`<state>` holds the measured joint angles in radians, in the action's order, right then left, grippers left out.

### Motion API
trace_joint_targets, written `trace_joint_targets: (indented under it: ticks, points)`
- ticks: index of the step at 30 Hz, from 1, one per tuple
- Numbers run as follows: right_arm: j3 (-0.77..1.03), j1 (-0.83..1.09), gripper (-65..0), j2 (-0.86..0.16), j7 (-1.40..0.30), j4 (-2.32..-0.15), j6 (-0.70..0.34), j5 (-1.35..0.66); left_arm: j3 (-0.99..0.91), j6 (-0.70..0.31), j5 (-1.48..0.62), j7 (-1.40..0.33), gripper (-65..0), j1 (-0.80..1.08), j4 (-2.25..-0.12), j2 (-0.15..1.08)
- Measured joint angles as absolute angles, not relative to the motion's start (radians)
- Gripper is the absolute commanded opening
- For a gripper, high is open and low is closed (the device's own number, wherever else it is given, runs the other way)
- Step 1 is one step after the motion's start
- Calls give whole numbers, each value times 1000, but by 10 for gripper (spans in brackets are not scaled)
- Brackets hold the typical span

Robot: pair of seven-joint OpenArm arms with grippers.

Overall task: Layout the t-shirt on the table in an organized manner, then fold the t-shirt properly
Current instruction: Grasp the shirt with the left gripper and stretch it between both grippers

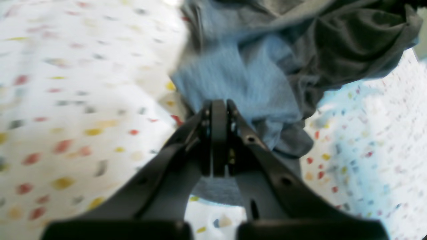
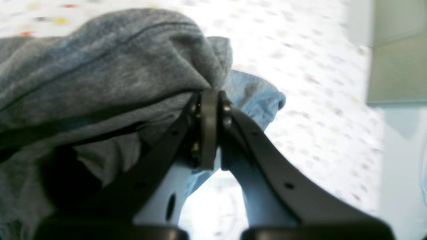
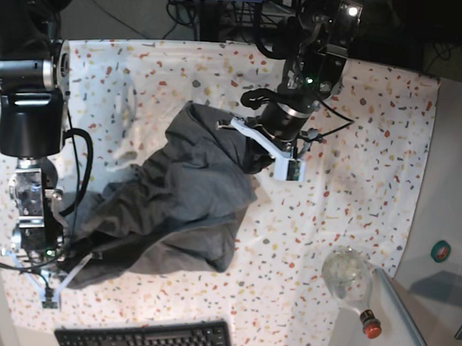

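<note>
Black jaws of the left gripper (image 1: 219,110) are pressed together on a fold of the t-shirt (image 3: 181,202), holding that end of the grey cloth raised off the table (image 3: 368,147) near its far edge. At the near corner the right gripper (image 2: 209,100) is likewise clamped shut on the shirt's hem, with fabric draped over its fingers. Between the two the shirt lies rumpled and bunched across the middle of the speckled tabletop. A keyboard (image 3: 145,338) sits at the front edge, well apart from a clear bottle (image 3: 349,280) lying to one side.
</note>
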<state>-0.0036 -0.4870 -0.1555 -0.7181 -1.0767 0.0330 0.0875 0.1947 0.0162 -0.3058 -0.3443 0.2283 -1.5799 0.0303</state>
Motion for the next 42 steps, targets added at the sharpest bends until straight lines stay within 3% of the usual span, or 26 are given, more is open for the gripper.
trace_joint_targets:
  ticks: [7, 17, 23, 27, 31, 36, 42]
  points:
    - [113, -470, -650, -218, -712, -1077, 31, 83, 294, 17, -306, -348, -650, 125, -1287, 31]
    - [290, -301, -650, -257, -719, -1120, 35, 89, 284, 14, -308, -347, -650, 216, -1376, 151]
    - [289, -217, -650, -246, -715, -1279, 33, 91, 117, 30, -313, -345, -650, 223, -1447, 175]
    - [292, -202, -650, -225, -723, -1289, 33, 87, 189, 16, -305, -345, -650, 124, -1462, 89]
    - [291, -205, -650, -223, -719, -1293, 33, 88, 284, -1, -316, -329, -650, -19, -1295, -21]
    - [291, -201, -650, -220, -722, -1294, 33, 87, 307, 10, -314, -309, -650, -75, -1057, -29]
    - [294, -189, -650, -233, -727, -1299, 33, 91, 278, -43, -339, -237, -650, -18, -1055, 36]
